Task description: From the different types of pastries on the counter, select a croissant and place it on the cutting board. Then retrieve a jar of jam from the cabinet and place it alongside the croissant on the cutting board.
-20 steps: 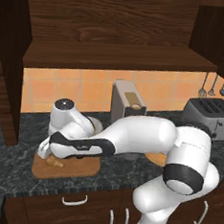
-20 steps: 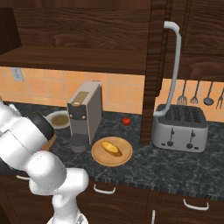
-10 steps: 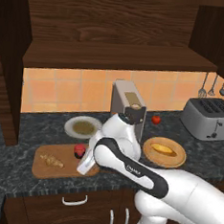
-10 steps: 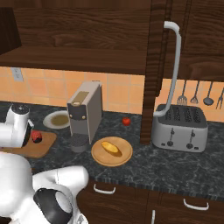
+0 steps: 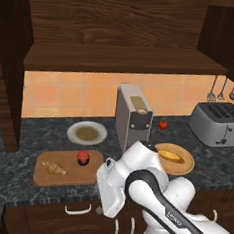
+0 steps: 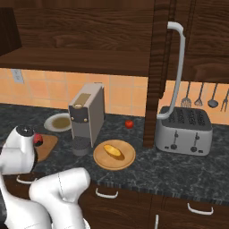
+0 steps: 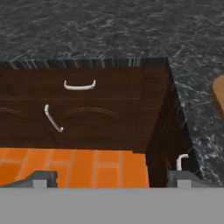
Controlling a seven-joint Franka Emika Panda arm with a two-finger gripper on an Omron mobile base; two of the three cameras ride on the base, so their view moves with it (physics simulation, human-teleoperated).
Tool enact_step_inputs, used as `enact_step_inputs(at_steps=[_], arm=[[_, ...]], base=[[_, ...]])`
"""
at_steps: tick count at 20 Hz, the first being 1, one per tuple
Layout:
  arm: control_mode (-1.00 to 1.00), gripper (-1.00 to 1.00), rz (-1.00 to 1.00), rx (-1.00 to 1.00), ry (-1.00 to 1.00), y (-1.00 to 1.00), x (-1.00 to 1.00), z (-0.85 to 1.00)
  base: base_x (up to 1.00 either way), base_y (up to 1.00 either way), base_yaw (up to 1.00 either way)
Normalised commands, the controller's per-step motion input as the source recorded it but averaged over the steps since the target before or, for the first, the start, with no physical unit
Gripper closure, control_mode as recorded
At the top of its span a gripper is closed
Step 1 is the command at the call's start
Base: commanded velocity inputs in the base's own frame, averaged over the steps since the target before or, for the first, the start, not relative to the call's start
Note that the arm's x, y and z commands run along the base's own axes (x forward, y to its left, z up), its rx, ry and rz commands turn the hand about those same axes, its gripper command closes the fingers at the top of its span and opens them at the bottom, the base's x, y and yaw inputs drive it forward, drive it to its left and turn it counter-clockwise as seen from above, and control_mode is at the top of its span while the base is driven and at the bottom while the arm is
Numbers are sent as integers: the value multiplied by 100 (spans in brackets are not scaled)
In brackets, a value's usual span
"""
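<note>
Croissant (image 5: 54,168): lumpy golden-brown piece lying on the left half of the cutting board.
Jar of jam (image 5: 83,157): red top, dark body, upright on the far right part of the board, apart from the croissant.
Cutting board (image 5: 66,176): light-brown, flat on the desk near its front edge.
Second pastry (image 5: 170,156): smooth yellow-orange, on a round tan plate (image 5: 184,167) right of the board.
Desk (image 5: 21,146): dark marbled stone.
Cabinet (image 5: 117,23): dark wood, above the desk.
End effector (image 7: 111,179): fingers (image 7: 40,178) apart, nothing between them, facing the lower cupboard fronts and orange floor.
Also on desk: grey coffee machine (image 5: 133,116), white plate (image 5: 87,133), small red fruit (image 5: 162,125), toaster (image 5: 222,123).
</note>
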Motion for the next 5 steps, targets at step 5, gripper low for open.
enact_step_inputs(at_steps=[5], arm=[[-100, -100, 33, -7, -8, -15, -100, 0]], base=[[0, 0, 0]])
